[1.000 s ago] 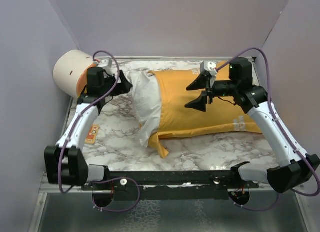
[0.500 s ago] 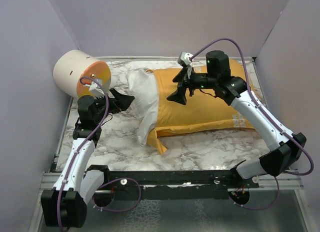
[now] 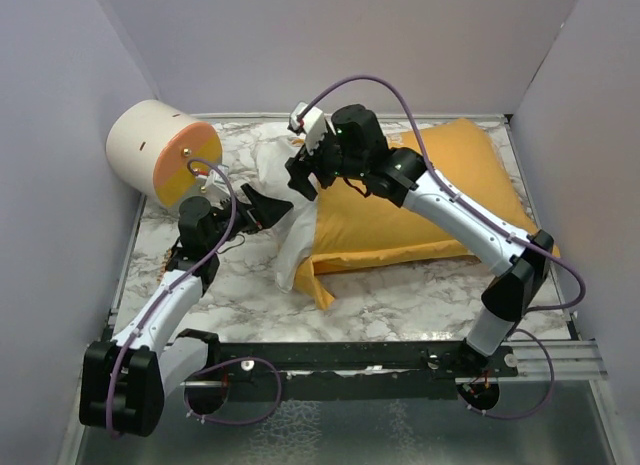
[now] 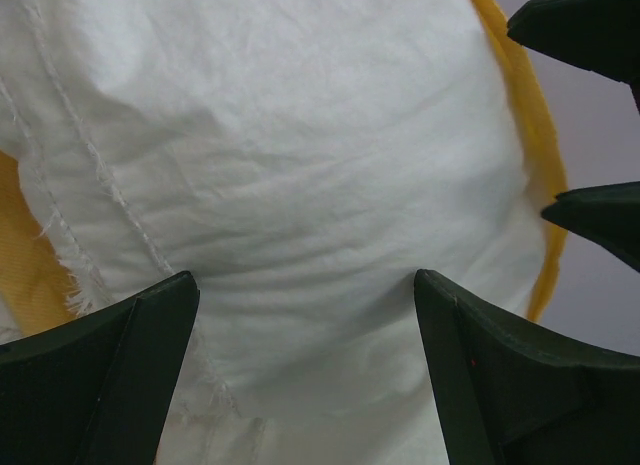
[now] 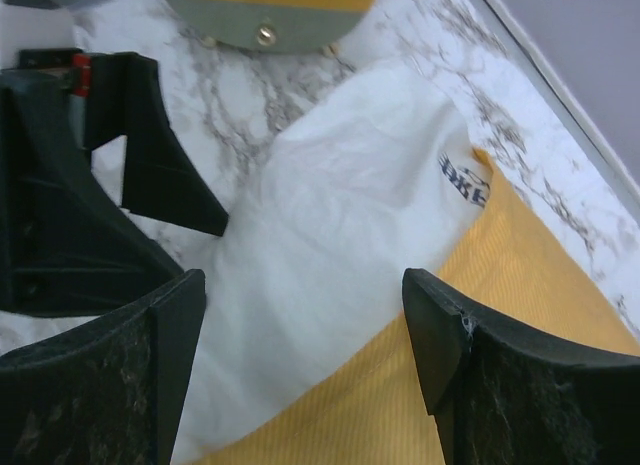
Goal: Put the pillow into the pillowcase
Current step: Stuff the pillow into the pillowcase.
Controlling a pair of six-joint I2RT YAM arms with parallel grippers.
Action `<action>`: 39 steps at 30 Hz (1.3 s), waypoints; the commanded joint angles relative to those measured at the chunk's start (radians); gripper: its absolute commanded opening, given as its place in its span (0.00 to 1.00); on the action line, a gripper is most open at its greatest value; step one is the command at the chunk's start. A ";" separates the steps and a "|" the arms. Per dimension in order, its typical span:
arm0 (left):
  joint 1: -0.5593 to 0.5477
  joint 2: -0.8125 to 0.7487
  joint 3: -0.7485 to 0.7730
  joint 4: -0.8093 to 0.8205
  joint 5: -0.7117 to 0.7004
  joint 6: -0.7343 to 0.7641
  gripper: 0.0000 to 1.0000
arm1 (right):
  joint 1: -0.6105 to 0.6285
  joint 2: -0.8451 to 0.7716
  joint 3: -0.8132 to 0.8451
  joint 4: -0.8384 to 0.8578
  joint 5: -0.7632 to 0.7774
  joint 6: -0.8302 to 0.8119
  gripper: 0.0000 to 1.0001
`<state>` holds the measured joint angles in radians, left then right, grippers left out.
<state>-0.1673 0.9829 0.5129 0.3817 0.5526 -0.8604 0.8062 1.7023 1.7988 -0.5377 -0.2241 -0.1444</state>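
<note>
The orange-yellow pillowcase (image 3: 430, 190) lies across the marble table with the white pillow (image 3: 288, 240) mostly inside it. The pillow's left end sticks out of the opening. My left gripper (image 3: 270, 207) points at that white end from the left, open, with the bulging pillow (image 4: 300, 155) filling its view and nothing clamped. My right gripper (image 3: 305, 170) hovers open above the same end, right over the seam where the pillow (image 5: 330, 215) meets the pillowcase (image 5: 500, 325). A small printed label (image 5: 463, 180) shows on the pillow by the case's edge. The left gripper's fingers (image 5: 165, 170) are close by.
A cream-and-orange cylinder (image 3: 160, 150) lies at the back left corner, just behind the left arm. Purple walls close off the left, back and right of the table (image 3: 400, 300). The right arm stretches over the pillowcase from the near right.
The right arm has swung left across the pillowcase to the pillow's exposed end. The left arm has pulled back toward the near side, its gripper now aimed at that end.
</note>
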 commanded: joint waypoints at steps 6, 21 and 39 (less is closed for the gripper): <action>-0.059 0.102 -0.042 0.161 -0.040 -0.039 0.86 | 0.028 0.040 -0.018 -0.053 0.394 -0.069 0.67; -0.229 0.215 0.006 0.222 -0.084 -0.051 0.71 | 0.026 -0.147 -0.173 -0.019 0.368 -0.116 0.69; -0.253 -0.144 -0.027 -0.115 -0.210 0.036 0.88 | -0.340 -0.428 -0.359 0.042 -0.654 -0.102 0.71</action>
<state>-0.4145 0.8856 0.4358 0.3878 0.3664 -0.8669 0.5316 1.3823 1.5284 -0.5713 -0.6128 -0.2485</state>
